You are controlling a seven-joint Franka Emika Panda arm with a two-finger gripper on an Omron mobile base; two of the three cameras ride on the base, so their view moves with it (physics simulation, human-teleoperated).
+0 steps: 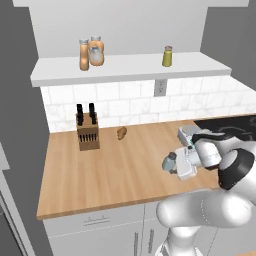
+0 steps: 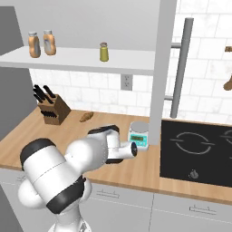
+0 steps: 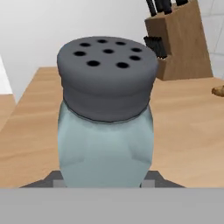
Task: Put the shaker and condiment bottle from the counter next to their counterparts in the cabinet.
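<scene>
Shaker gripped, ready to lift.
The jaws are clenched on the shaker (image 3: 105,113) low over the worktop (image 1: 100,170); next it must rise to the cabinet (image 1: 130,67) shelf, beside the yellow-green shaker (image 1: 168,56). The condiment bottle (image 1: 84,55) appears already shelved.

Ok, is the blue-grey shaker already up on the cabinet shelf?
No, the blue-grey shaker is held in the hand low over the wooden counter, well below the shelf.
</scene>
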